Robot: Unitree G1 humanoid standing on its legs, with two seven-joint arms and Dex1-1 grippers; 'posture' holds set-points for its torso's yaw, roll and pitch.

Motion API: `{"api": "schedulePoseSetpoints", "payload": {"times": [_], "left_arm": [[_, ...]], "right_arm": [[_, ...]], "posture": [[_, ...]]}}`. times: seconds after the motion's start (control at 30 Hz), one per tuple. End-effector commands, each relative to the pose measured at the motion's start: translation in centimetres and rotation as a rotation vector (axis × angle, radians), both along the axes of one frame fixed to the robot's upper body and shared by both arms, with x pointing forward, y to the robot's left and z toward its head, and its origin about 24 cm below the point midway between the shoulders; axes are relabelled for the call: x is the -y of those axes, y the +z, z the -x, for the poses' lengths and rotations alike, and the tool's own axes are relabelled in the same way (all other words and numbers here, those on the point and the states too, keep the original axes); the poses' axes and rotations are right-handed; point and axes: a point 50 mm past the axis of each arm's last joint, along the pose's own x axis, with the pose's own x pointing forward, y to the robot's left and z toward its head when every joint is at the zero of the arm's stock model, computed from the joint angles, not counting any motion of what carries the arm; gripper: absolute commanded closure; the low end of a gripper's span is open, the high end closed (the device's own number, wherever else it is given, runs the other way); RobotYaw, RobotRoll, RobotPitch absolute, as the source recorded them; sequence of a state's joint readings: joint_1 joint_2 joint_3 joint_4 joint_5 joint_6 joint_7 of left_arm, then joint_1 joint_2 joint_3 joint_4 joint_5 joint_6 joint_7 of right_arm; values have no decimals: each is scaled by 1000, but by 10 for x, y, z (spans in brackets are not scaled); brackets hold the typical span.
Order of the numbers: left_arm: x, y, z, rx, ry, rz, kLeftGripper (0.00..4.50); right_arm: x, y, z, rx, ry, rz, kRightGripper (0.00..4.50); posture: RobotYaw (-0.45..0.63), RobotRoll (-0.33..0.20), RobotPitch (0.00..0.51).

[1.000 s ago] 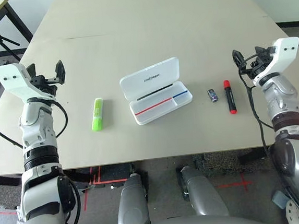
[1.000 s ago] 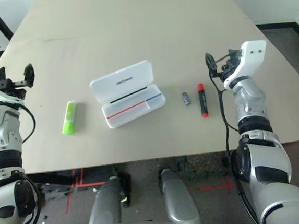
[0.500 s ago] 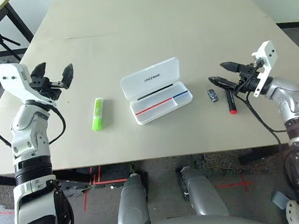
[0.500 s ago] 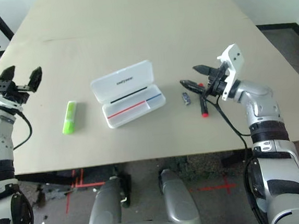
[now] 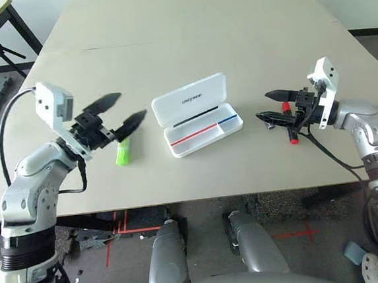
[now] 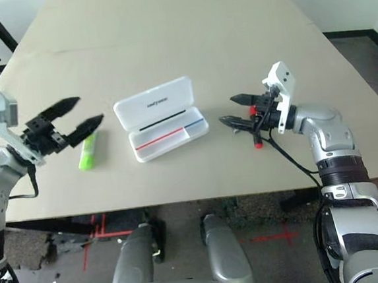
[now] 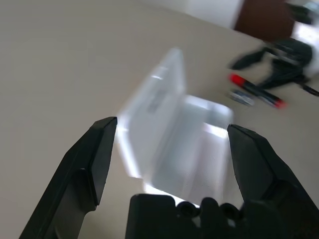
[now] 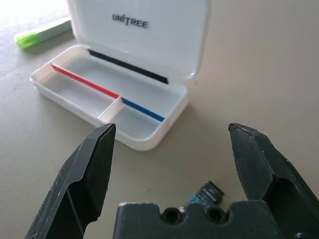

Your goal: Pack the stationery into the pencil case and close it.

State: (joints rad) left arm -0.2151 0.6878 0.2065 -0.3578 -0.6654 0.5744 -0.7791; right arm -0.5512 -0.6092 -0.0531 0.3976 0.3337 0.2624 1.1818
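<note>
A: Please tell me what is on the bench (image 5: 244,17), from left to right.

B: At the left side the left claw (image 5: 123,111) stands wide and holds nothing. It hangs above the lime-green highlighter (image 5: 123,144), which lies flat near the front edge. In the middle is the pencil case (image 5: 197,114), open, with its lid laid back toward the far edge. All three compartments are empty.

A: And at the right side?

B: The small dark block (image 8: 205,193) lies on the bench just beside the marker (image 5: 289,123), which has red ends. The right claw (image 5: 270,105) is also wide and empty, and it hangs over these two, pointing toward the case.

A: So which step is it?

B: I think it is the very first step: nothing is packed yet. Each claw must go down to its near item, close on it, and carry it to the tray. The block is tiny, so the grip there needs care.
</note>
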Motion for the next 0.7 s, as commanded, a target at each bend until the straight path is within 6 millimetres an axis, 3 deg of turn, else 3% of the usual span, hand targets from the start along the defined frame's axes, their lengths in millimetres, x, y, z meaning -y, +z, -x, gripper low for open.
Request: {"api": "schedulePoseSetpoints", "payload": {"times": [0.03, 0.3, 0.57, 0.7], "left_arm": [[17, -5, 8, -77, -86, -23, 17], [42, -22, 5, -162, -135, -119, 17], [58, -52, 4, -220, -212, -334, 17], [63, -55, 0, -207, -230, -366, 17]], "right_arm": [[3, -4, 2, -11, 4, 23, 0], [1, -7, 4, -23, 21, 43, 0], [2, -10, 5, -16, 9, 48, 0], [1, -11, 5, -15, 7, 47, 0]], "posture": [[11, 0, 166], [7, 0, 171], [-8, 0, 174], [-13, 0, 175]]}}
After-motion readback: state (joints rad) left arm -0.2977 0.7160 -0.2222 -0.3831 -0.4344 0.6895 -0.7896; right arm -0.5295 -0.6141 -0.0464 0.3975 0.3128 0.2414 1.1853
